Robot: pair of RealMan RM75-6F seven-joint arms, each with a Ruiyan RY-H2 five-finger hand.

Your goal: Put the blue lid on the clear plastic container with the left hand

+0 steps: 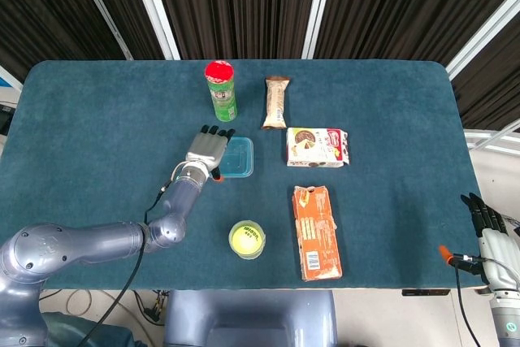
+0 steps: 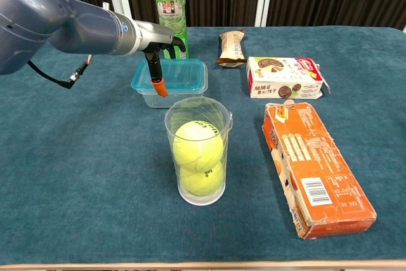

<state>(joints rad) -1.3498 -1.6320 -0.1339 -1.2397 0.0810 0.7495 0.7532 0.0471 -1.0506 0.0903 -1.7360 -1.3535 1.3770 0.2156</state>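
The blue lid (image 1: pixel 238 157) (image 2: pixel 181 74) lies flat on top of the clear plastic container (image 2: pixel 171 96), left of the table's middle. My left hand (image 1: pixel 206 152) (image 2: pixel 157 47) lies over the lid's left end. Its fingers reach past the lid's back edge, and its orange-tipped thumb hangs down at the front left corner, so it grips the lid across its width. My right hand (image 1: pixel 486 221) hangs off the table's near right corner with straight fingers, holding nothing.
A clear cup with two tennis balls (image 2: pixel 198 150) (image 1: pixel 246 239) stands just in front of the container. A green chip can (image 1: pixel 220 90) stands behind it. A snack bar (image 1: pixel 276 102), a biscuit box (image 1: pixel 317 147) and an orange carton (image 1: pixel 316 232) lie to the right.
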